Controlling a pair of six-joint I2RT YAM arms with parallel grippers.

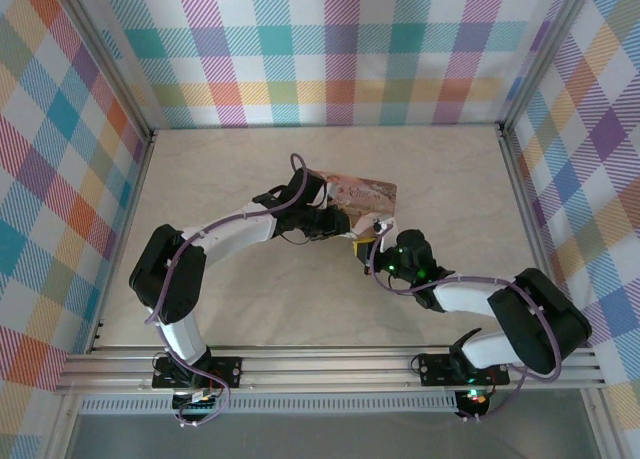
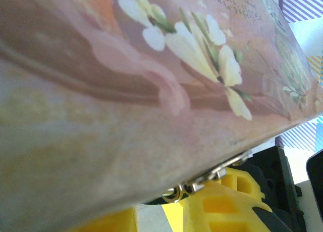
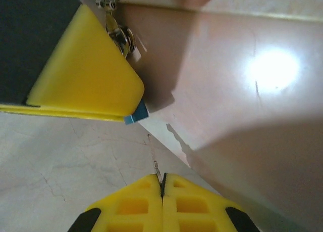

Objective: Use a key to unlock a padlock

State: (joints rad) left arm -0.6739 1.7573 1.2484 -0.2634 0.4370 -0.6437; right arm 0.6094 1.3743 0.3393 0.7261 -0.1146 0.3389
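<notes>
Left arm reaches in from the near left toward mid-desk (image 1: 250, 299). The left claw (image 1: 338, 223) sits at the near edge of the pink illustrated box (image 1: 368, 190). In the left wrist view the box's flowered face (image 2: 151, 90) looms over the claw's two yellow fingers (image 2: 222, 201). A strip of desk shows between them, so they stand apart, but whether they clamp anything I cannot tell. A short run of silver metal links (image 2: 202, 184) sits between the box's lower edge and the right-hand finger.

Padlock (image 3: 136, 113): only a small blue corner shows, peeking out under the tip of the left claw's yellow finger (image 3: 86, 75) and pressed against the side of the box (image 3: 242, 90). Silver rings (image 3: 119, 36) hang just beside it, higher along the same finger.

The right claw (image 1: 372, 246) sits just right of the left one, at the box's near right corner. Its fingers are pressed together – no gap (image 3: 162, 182) – pinching a thin metal key (image 3: 158, 170). The key's tip points toward the padlock, near it but not touching. Pale marbled desk (image 3: 60, 161) lies below.
</notes>
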